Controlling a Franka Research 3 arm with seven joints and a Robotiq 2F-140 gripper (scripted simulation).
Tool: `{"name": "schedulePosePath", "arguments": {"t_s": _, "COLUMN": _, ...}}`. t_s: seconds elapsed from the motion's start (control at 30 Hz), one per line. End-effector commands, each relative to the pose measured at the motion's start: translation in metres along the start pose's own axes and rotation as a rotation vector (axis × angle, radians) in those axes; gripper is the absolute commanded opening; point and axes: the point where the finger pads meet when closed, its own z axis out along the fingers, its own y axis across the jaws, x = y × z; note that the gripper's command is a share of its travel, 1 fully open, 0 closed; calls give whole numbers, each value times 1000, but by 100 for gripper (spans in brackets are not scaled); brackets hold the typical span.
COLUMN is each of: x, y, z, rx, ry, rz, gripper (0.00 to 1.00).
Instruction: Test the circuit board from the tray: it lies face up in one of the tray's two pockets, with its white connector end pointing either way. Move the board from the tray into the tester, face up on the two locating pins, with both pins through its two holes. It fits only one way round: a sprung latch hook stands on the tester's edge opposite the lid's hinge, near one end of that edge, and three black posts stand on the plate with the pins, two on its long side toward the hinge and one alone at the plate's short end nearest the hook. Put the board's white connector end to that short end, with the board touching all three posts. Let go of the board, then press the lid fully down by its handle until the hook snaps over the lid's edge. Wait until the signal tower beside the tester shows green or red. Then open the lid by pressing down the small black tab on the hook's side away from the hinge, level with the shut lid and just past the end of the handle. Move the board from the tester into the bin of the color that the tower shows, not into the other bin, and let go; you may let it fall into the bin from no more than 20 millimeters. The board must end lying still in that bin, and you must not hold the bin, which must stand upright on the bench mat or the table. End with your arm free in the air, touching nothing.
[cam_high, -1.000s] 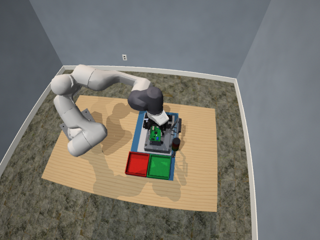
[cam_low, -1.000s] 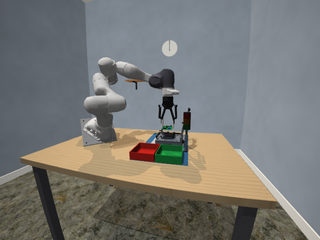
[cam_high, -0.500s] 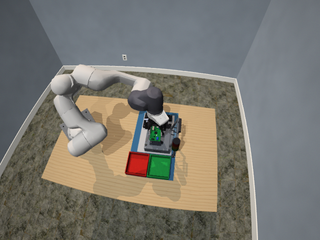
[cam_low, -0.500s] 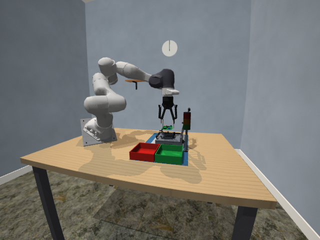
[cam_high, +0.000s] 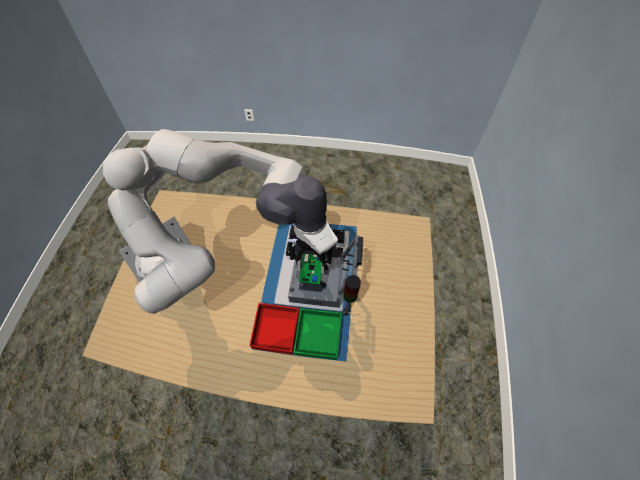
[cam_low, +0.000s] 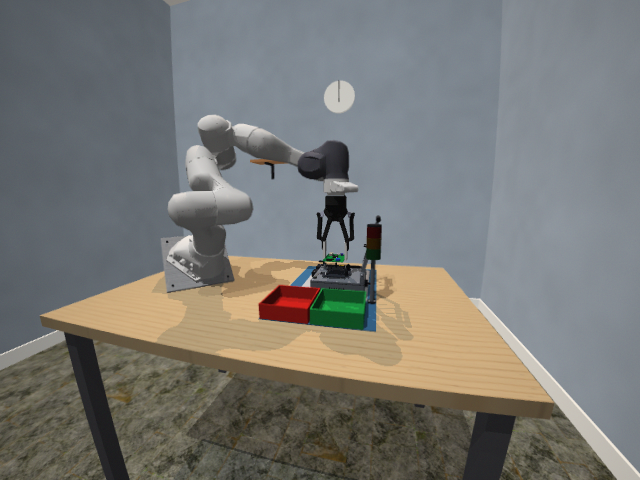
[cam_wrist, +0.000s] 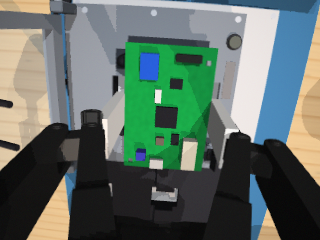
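The green circuit board (cam_wrist: 167, 112) lies face up between my finger pads, which press on its two long edges. Its white connector end (cam_wrist: 190, 152) is toward my palm and its blue part is at the far end. My gripper (cam_wrist: 166, 110) is shut on the board and holds it just above the grey tester (cam_wrist: 235, 90). In the exterior view the board (cam_low: 334, 256) hangs at my fingertips (cam_low: 334, 249) over the tester (cam_low: 338, 279). In the top view the board (cam_high: 311, 272) shows below my wrist, over the tester (cam_high: 315, 291). The tester's pins and posts are hidden under the board.
The signal tower (cam_low: 373, 241) stands at the tester's right, with no lamp plainly lit. The red bin (cam_low: 288, 303) and green bin (cam_low: 338, 308) stand side by side in front of the tester on the blue mat. The raised lid (cam_high: 352, 248) stands to the tester's right.
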Motion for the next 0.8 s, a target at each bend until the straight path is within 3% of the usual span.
{"name": "schedulePosePath", "arguments": {"t_s": 0.0, "x": 0, "y": -2, "z": 6, "rx": 6, "ry": -2, "rz": -4, "gripper": 46}}
{"name": "schedulePosePath", "arguments": {"t_s": 0.77, "x": 0, "y": -3, "z": 35, "rx": 6, "ry": -2, "rz": -4, "gripper": 46}}
